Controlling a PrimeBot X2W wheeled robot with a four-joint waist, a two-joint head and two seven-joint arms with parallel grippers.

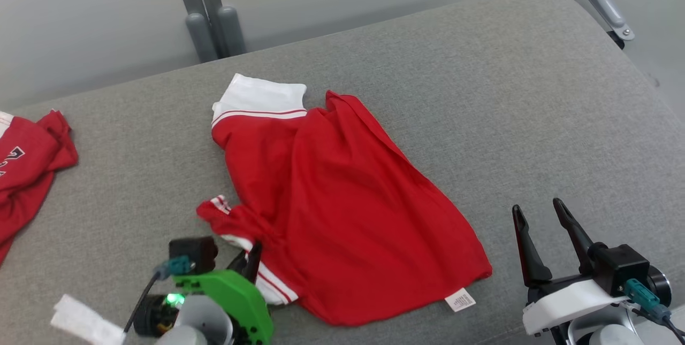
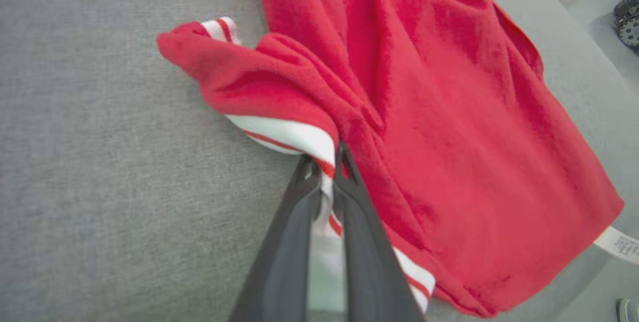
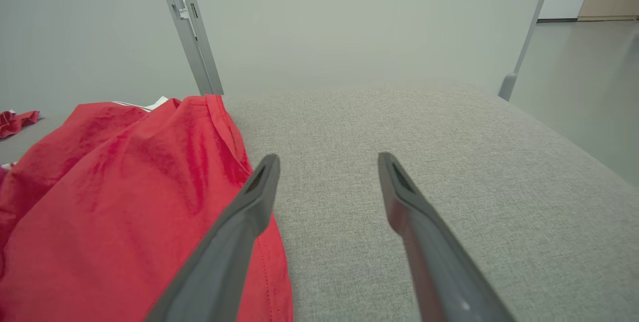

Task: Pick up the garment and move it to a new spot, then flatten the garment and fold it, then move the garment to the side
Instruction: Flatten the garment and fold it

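Red jersey [image 1: 342, 200] lies rumpled mid-tabletop [image 1: 508, 93], with the left jaws pinched shut on its white striped trim [image 2: 294, 137] at the near-left corner, probably as a hold for lifting it away, while the right jaws stand wide open and empty beside the hem.

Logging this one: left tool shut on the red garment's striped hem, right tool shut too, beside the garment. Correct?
No: the right tool is open and empty beside the red garment, clear in the right wrist view. The left tool is indeed shut on its striped hem.
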